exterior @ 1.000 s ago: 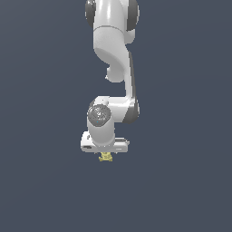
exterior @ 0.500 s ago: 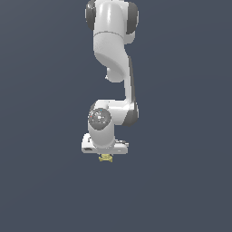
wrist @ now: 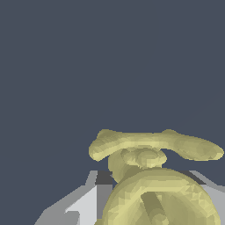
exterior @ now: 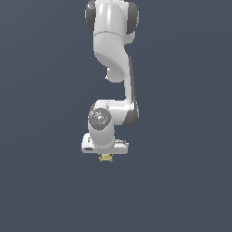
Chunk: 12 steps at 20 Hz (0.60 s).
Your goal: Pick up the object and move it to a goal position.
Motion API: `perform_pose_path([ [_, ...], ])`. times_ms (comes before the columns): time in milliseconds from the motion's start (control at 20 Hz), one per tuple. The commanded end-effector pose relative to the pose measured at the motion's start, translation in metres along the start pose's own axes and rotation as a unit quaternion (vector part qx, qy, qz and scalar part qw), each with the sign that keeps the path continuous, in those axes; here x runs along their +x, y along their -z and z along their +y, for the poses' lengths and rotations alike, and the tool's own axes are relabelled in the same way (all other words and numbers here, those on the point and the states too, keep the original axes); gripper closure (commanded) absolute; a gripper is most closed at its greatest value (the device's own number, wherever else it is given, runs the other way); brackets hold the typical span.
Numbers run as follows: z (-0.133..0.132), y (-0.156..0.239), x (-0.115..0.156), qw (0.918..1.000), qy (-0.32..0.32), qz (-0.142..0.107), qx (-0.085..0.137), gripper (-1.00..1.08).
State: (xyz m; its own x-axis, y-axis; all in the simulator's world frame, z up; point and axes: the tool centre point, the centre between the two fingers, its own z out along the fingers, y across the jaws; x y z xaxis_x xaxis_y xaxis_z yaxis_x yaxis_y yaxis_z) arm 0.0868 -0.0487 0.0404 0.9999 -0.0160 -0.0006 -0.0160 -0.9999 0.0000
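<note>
The object (exterior: pixel 105 157) is a tiny olive-yellow knobbly lump. In the exterior view it sits right under the white hand of my arm, between the gripper (exterior: pixel 105 157) fingers. In the wrist view the object (wrist: pixel 154 176) fills the lower part of the picture, with a rounded body and a curved bar across it. A grey finger (wrist: pixel 83 202) stands close against its side. The gripper is shut on the object. The fingertips are mostly hidden by the object and the hand.
The surroundings are a plain dark grey-blue ground (exterior: pixel 181 181) in both views. The white arm (exterior: pixel 113 54) rises above the hand to the top of the exterior view. No other objects show.
The hand with the object has stayed about where it was, and so have the arm's upper links. The object stays in the gripper.
</note>
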Motion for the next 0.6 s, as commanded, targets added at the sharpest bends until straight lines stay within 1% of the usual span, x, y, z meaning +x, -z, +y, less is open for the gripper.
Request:
perform_pose_path([
  [0,0.000,0.002,-0.001,1.0000,0.000,0.000,0.000,1.08],
  [300,-0.004,0.014,-0.008,1.0000,0.000,0.000,0.000,1.08],
  [550,-0.011,0.035,-0.019,1.0000,0.000,0.000,0.000,1.08],
])
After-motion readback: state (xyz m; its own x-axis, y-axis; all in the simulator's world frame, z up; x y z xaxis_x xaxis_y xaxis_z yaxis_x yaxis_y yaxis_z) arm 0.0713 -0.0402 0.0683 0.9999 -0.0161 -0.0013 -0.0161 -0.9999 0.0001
